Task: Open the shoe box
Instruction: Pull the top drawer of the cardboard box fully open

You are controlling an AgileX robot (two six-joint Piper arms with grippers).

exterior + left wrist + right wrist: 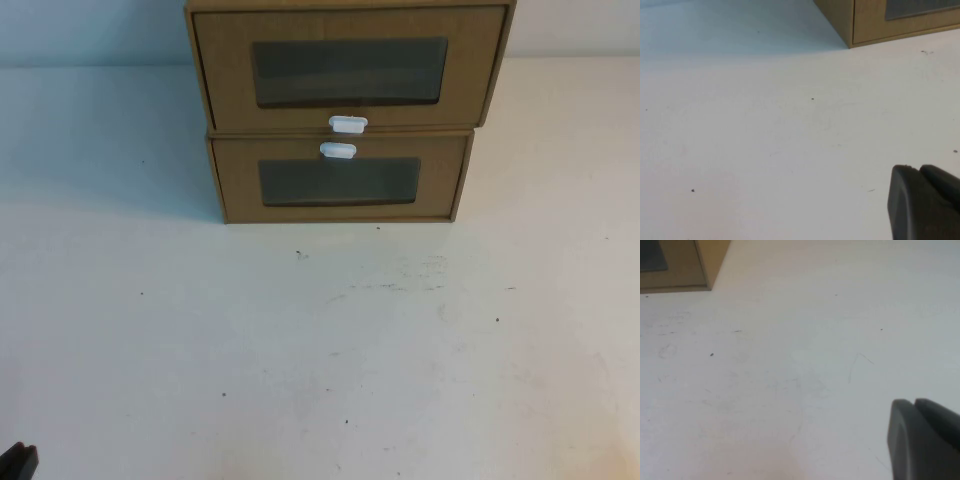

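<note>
Cardboard shoe boxes stacked, shut, far across table; left gripper, right gripper well short of them, claws together, empty.

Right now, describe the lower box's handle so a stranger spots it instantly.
Two brown boxes stand stacked across the table; the left gripper and right gripper hover near the robot. On the lower box, the handle is the white tab above its window, directly under the upper box's twin.

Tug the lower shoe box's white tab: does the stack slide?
Probably slides: the cardboard lower shoe box sits loose on a smooth table. The upper box merely rests on it, so may shift. Small tab looks slippery. Left claw and right claw are over bare table, short of both.
</note>
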